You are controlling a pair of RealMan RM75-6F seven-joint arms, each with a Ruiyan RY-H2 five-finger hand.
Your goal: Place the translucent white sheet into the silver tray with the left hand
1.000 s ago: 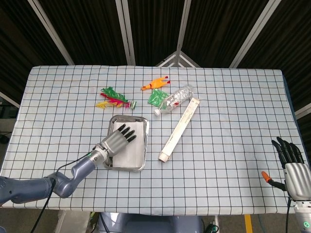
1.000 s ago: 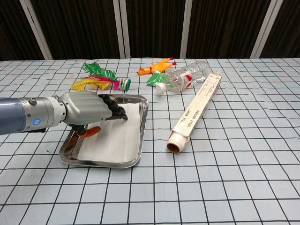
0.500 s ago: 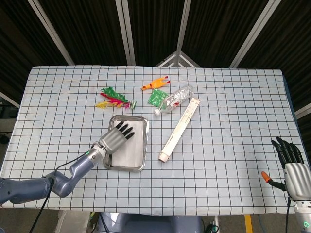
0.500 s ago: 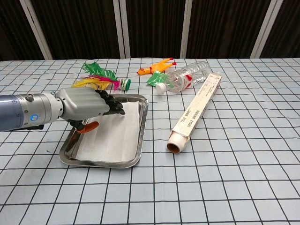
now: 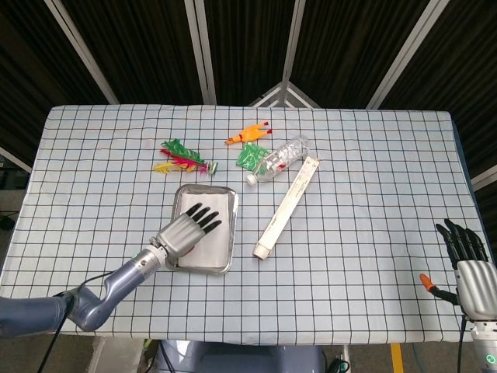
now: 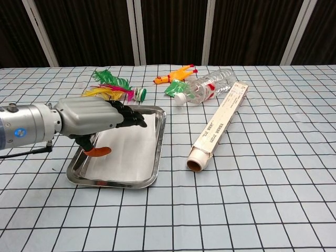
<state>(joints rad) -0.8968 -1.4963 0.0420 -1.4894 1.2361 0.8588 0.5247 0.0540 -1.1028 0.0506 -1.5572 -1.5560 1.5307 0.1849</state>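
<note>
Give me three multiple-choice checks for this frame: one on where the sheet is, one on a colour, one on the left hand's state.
1. Where does the translucent white sheet lie?
A. in the silver tray
B. on the long box
C. under the bottle

2. What colour is the rubber chicken?
A. blue
B. orange-yellow
C. black

3. What is the left hand doing?
A. pinching the sheet
B. hovering over the tray, holding nothing
C. gripping the bottle

Answers: 1 A, the sheet lies flat on the tray floor. 2 B, the chest view shows it orange-yellow. 3 B, its fingers are spread above the sheet with nothing in them.
</note>
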